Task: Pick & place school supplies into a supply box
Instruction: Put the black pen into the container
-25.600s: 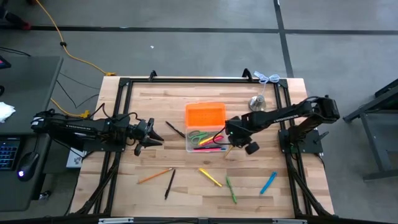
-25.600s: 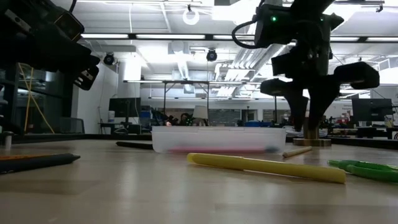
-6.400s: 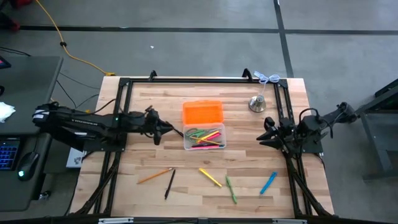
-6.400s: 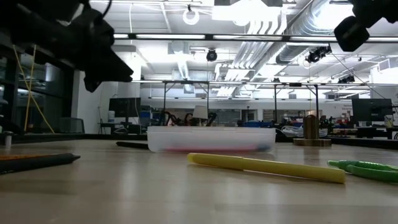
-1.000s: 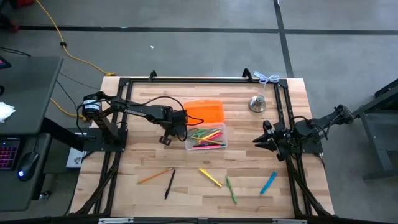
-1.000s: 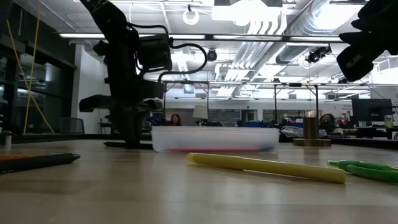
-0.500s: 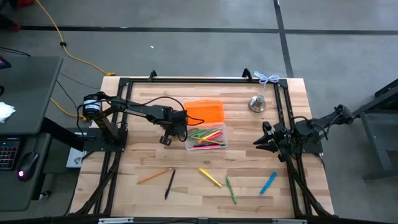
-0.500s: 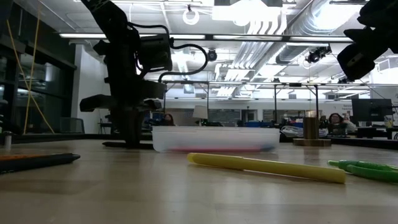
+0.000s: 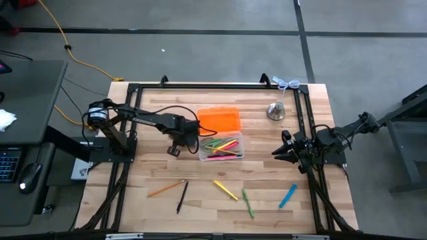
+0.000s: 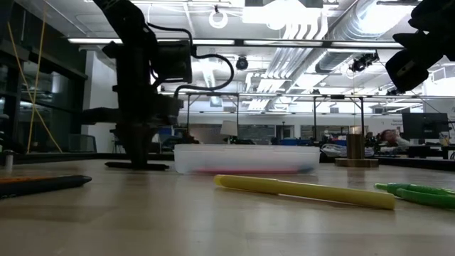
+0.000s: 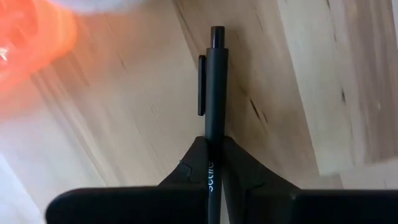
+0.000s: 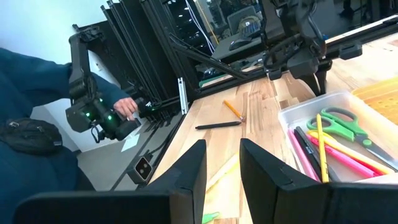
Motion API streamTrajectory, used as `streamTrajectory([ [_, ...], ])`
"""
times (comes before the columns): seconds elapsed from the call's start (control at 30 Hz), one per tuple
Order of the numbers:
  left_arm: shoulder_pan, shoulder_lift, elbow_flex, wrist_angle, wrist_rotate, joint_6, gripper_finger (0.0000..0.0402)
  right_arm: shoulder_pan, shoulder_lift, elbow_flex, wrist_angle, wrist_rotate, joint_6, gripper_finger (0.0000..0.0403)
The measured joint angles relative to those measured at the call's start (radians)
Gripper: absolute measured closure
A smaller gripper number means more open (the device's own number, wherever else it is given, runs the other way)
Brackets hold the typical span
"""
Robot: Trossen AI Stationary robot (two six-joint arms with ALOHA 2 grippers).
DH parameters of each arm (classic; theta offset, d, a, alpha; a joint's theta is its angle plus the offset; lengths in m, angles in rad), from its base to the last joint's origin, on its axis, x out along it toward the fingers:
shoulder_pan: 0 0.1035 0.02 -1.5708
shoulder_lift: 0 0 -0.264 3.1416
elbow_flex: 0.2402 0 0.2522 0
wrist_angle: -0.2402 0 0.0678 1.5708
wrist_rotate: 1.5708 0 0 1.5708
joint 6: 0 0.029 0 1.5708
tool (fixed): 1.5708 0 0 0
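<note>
The supply box [image 9: 221,147] is clear with its orange lid [image 9: 219,120] swung open toward the far edge. It holds green scissors [image 12: 348,121] and several pens. My left gripper [image 9: 175,149] stands just left of the box, shut on a black pen [image 11: 214,93]. My right gripper [image 9: 275,154] waits open near the table's right edge, touching nothing. An orange pencil [image 9: 167,189], another black pen [image 9: 181,197], a yellow marker [image 9: 225,190], a green pen [image 9: 247,203] and a blue pen [image 9: 288,196] lie flat on the near half of the table. My left gripper pinches the black pen between its two fingers on the printed barrel [image 11: 211,167], behind the clip. The fingers point down from above and lie across the pen. The pen [image 10: 138,166] stays level, low at the tabletop; whether it is lifted clear cannot be told.
A silver bell [image 9: 275,111] stands at the far right of the table. A black frame [image 9: 133,93] runs along the table's sides. Beyond the left edge, a person in a blue sleeve [image 12: 37,124] shows in the right wrist view.
My left gripper, staying shut on the black pen, has shifted a little toward the table's left edge, away from the box. The pen has gone with it and remains level.
</note>
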Motion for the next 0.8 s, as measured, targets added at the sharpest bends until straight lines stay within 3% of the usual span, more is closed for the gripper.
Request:
streamTrajectory([
  [0.5, 0.001, -0.057, -0.008, -0.281, -0.007, -0.106, 0.0356, 0.0, 0.0, 0.0, 0.0, 0.0, 0.0, 0.0329],
  [0.8, 0.001, -0.106, -0.005, -0.289, 0.0, -0.177, 0.0356, 0.0, 0.0, 0.0, 0.0, 0.0, 0.0, 0.0329],
])
